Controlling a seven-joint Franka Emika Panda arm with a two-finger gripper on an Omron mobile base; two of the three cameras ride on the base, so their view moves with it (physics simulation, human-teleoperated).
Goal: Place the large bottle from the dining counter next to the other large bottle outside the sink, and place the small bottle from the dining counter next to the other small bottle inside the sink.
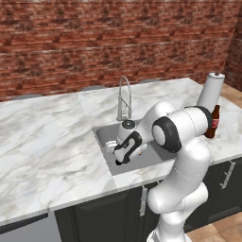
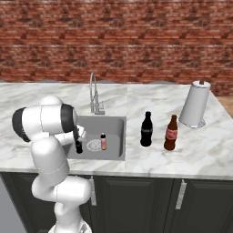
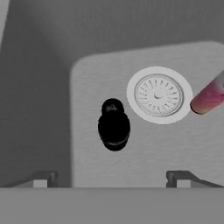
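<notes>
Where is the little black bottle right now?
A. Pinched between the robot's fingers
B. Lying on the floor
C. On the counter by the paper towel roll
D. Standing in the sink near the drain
D. The small black bottle stands on the sink floor beside the round drain, with the open fingers spread wide on either side, not touching it.

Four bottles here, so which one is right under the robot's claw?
The short black bottle standing in the sink, left of the drain. The open claw hangs directly over it. The pink bottle stands across the drain; the tall black and brown ones are on the counter.
</notes>
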